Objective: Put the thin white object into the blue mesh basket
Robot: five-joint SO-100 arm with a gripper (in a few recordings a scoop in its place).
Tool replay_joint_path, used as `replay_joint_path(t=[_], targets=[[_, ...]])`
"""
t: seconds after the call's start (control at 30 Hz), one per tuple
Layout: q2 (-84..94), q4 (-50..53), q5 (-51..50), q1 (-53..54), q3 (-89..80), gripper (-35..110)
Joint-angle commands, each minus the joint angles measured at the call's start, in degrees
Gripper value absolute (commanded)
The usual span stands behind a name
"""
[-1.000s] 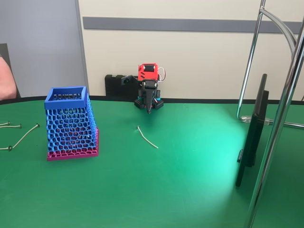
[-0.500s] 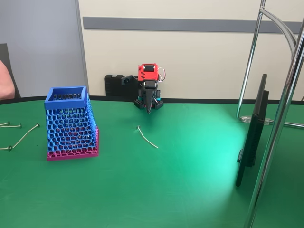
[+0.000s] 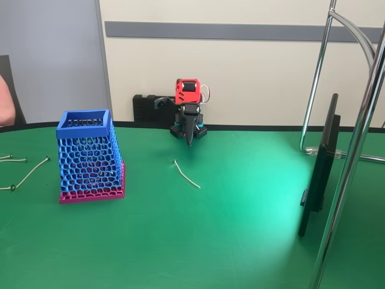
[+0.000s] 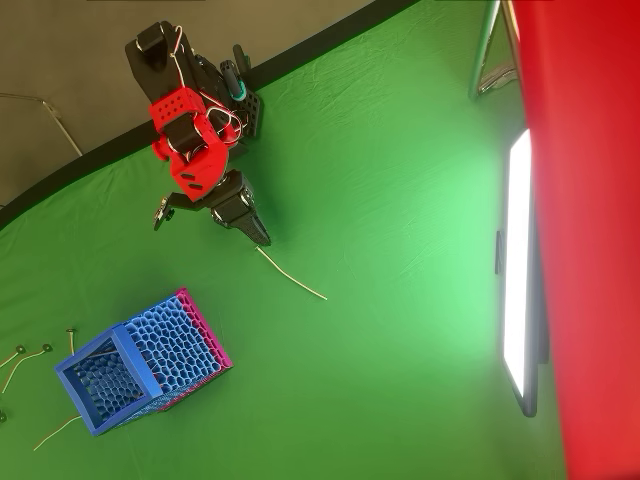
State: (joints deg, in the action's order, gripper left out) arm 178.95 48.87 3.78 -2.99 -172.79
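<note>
Red-and-black gripper (image 3: 189,142) hangs at upper centre of the fixed view, jaws pressed together, holding nothing. Thin off-white wire strand (image 3: 186,173) lies on the green table (image 3: 240,229) just below it, and the tall blue honeycomb-mesh basket (image 3: 89,156) stands well apart at left.

Red arm (image 3: 187,90) on a black base; dark fingers (image 4: 258,234), seemingly black.

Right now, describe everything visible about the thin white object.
The thin white object is an off-white, wire-like strand, gently curved, with one end slightly hooked. It lies flat on the green table, to the right of the blue mesh basket in the fixed view, apart from it. The end effector hangs close above its near end; contact cannot be told.
</note>
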Motion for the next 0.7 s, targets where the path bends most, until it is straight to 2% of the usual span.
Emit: replay_joint_path(t=[0.0, 0.2, 0.67], targets=[[-5.4, -1.1, -1.6, 0.5, 5.0, 1], [-17.8, -1.7, -4.2, 2.3, 12.3, 1], [-47.1, 0.9, -21.2, 10.1, 32.4, 1]])
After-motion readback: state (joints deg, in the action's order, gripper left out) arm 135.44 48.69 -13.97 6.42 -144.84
